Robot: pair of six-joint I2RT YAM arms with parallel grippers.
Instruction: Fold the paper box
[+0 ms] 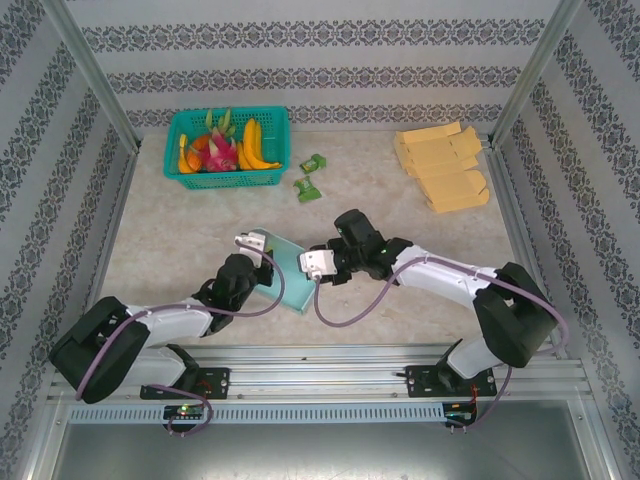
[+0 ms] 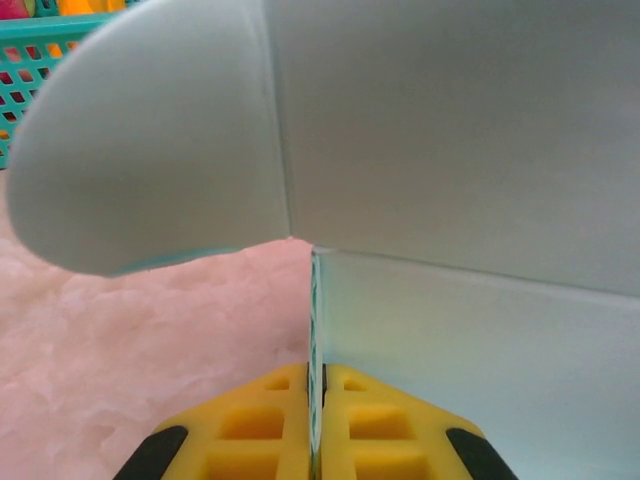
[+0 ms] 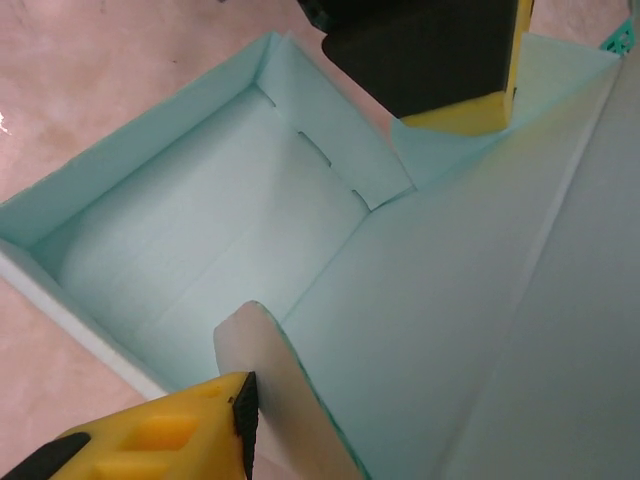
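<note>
Overhead, a pale pink stone-look table [image 1: 400, 210] filled the enclosure. At the far left stood a teal basket [image 1: 228, 178] of fruit, at the far right a loose stack of flat tan cartons [image 1: 445, 165]. Near the middle front lay the pale teal paper box [image 1: 285, 278], mostly covered by both wrists. In the right wrist view its tray stood open with slotted walls, one panel cut off at the frame edge. The left gripper [image 2: 315, 425] was pinched together on a thin upright box panel. The right gripper [image 3: 350, 255] had its jaws apart across a corner, one finger beside a rounded flap [image 3: 285, 400]; whether it pressed was unclear. Two small green packets [image 1: 310, 175] lay beside the basket.
</note>
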